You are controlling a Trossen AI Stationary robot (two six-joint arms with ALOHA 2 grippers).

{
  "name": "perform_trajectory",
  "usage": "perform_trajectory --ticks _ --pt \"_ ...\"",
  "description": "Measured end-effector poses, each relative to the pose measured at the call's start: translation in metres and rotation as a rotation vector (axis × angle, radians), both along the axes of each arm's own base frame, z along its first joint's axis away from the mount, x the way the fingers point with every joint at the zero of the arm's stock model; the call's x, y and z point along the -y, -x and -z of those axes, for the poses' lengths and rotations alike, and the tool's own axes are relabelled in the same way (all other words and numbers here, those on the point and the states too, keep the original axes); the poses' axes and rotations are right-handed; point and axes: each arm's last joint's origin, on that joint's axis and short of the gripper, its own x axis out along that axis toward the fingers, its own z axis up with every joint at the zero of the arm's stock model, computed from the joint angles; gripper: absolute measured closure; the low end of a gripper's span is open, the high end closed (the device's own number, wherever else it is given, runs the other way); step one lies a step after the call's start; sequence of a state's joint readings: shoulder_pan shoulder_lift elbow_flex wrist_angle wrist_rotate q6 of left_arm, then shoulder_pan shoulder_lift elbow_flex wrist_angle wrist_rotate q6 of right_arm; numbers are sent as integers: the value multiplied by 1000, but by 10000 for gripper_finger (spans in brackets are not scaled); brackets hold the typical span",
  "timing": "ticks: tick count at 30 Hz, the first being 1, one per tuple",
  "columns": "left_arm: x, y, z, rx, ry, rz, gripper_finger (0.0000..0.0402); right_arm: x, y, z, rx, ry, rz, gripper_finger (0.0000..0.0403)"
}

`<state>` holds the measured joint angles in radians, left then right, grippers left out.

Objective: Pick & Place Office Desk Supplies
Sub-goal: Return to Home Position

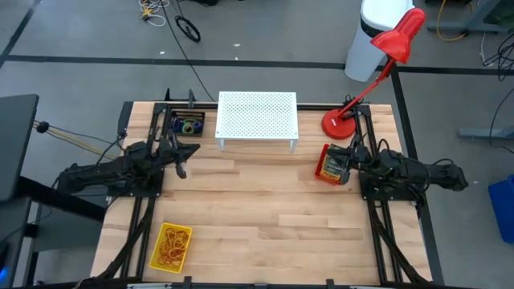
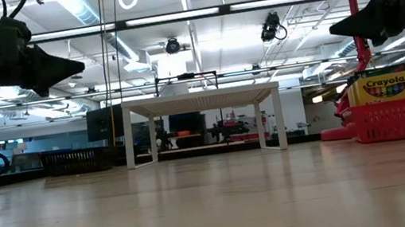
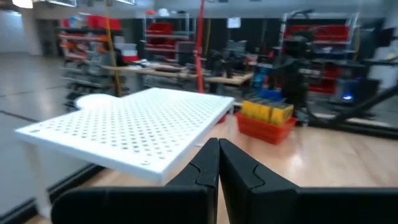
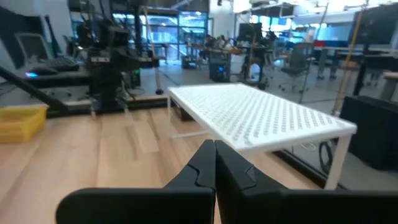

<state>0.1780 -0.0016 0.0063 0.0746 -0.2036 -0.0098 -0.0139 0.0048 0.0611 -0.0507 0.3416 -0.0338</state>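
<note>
My left gripper hovers shut over the table's left side, near the black tray of coloured elastic loops. In its wrist view the fingertips meet. My right gripper is also shut and hovers at the red basket holding yellow-and-green crayon boxes. The basket stands on the table by the lamp base. A yellow tray of reddish-tan rubber bands sits near the front left corner. In the low view both grippers hang well above the tabletop.
The white perforated stand stands on its legs at the table's far middle. The red desk lamp has its base at the far right, with its arm leaning up and out. Bare wood spans the middle and near part between the arms.
</note>
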Motion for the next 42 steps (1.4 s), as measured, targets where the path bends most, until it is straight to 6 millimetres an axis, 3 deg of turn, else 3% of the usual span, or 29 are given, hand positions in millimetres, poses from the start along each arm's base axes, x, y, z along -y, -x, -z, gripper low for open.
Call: perform_trajectory --ticks 17,42 --pt "-2 -4 5 -57 21 -41 388 3 -2 6 32 1 95 374" --pt "-2 -4 3 -38 22 -39 388 2 -2 6 34 -4 92 375"
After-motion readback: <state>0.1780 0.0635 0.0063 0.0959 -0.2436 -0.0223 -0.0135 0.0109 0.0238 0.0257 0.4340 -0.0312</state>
